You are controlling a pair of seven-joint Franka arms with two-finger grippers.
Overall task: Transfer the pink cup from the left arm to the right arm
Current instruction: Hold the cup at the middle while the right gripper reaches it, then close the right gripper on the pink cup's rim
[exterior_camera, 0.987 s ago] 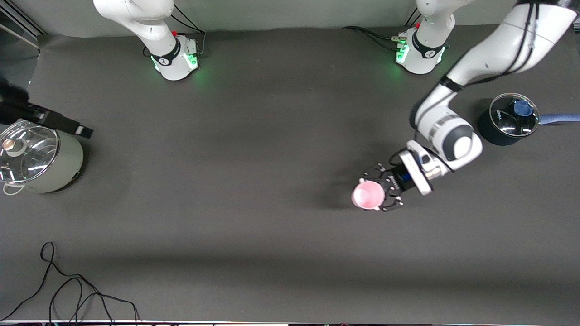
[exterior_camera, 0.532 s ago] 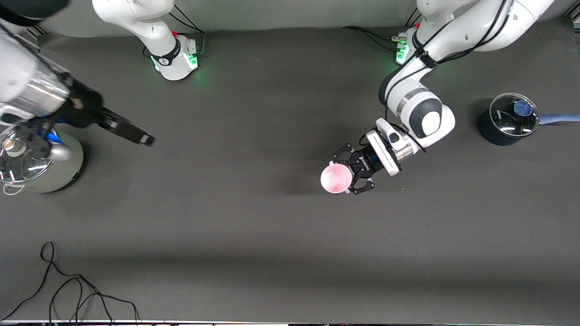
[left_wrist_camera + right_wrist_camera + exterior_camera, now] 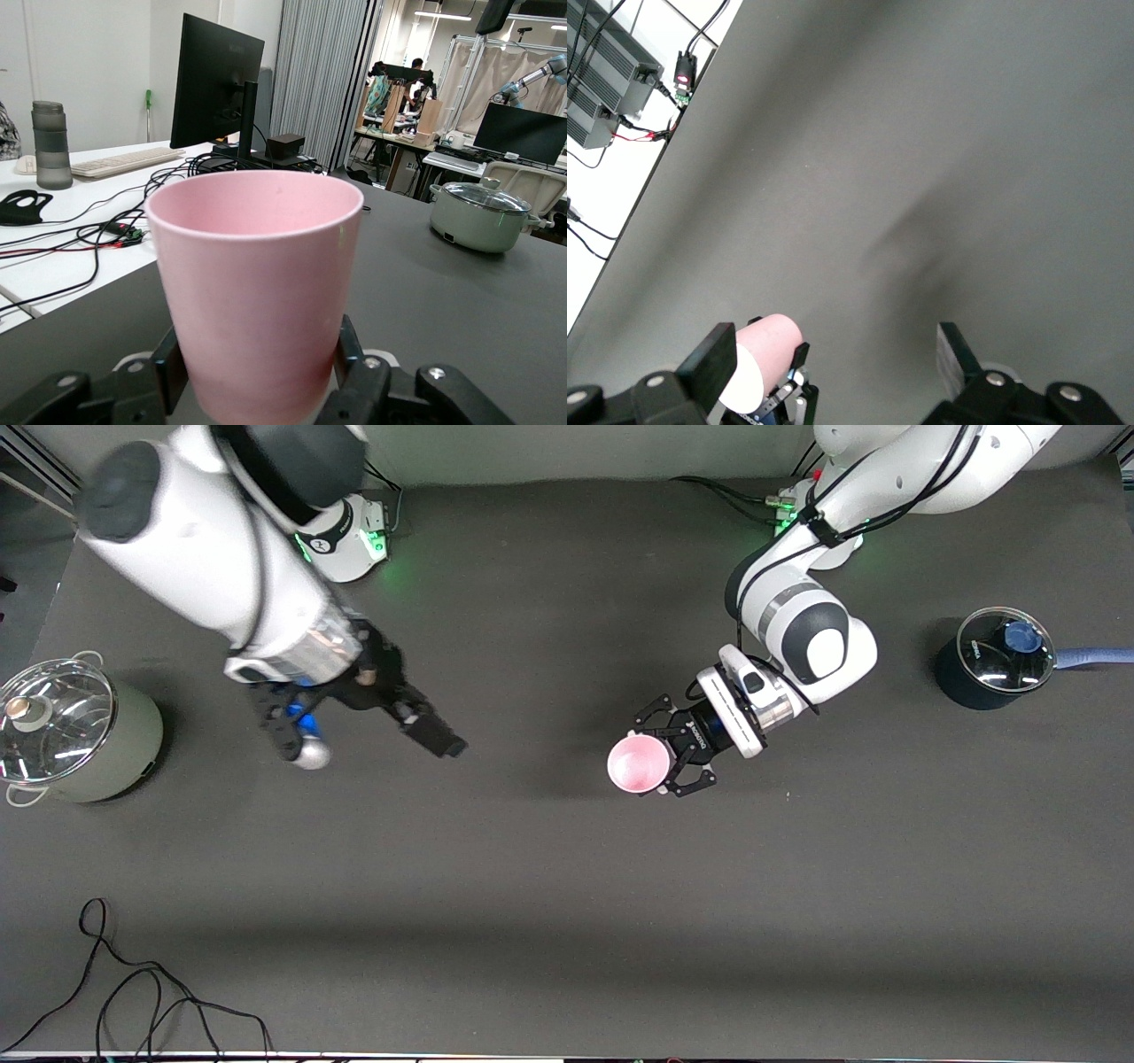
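Note:
The pink cup (image 3: 640,763) is upright in my left gripper (image 3: 666,760), whose black claw is shut on its lower wall, over the middle of the table. In the left wrist view the cup (image 3: 257,274) fills the middle, with the left gripper (image 3: 261,376) clamped on both sides of it. My right gripper (image 3: 427,733) is over the table toward the right arm's end, apart from the cup. In the right wrist view my right gripper (image 3: 833,359) is open and empty, and the cup (image 3: 772,343) shows farther off in the claw.
A pale green pot with a glass lid (image 3: 75,731) stands at the right arm's end. A dark pot with a glass lid and blue handle (image 3: 992,660) stands at the left arm's end. A black cable (image 3: 133,992) lies near the front edge.
My left gripper has carried the cup toward the right arm's end. My right arm has swung in from over the green pot toward the table's middle.

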